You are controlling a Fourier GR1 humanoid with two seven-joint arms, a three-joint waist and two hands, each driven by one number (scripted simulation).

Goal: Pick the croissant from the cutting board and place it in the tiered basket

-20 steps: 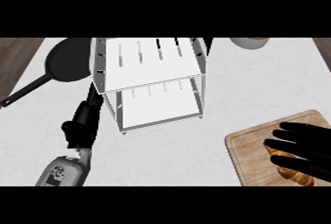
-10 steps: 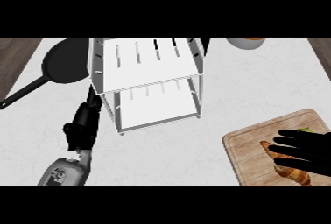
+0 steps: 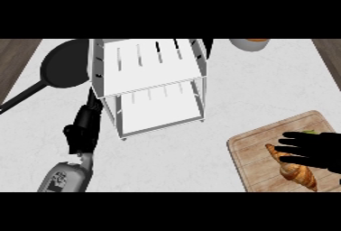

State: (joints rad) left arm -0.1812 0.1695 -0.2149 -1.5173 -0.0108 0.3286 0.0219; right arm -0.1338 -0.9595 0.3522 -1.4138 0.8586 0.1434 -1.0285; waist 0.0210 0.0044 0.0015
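I'm looking steeply down at a pale counter. At lower right sits a wooden board w/ visible grain, and on it lies the croissant: golden-brown, ridged, long and tapering, angled from upper left to lower right. My right hand is black and comes in from the right edge, lying over the croissant's upper part; fingers spread apart and fairly straight, touching or just above the pastry, I can't tell which, and not curled round it. A bit of green shows at the board's top edge behind the hand. At centre top stands the white tiered basket, two slotted shelves, well apart from the board. My left hand is just left of the basket's lower corner, fingers relaxed, holding nothing. A black pan lies at upper left, and a bowl is at the top edge.
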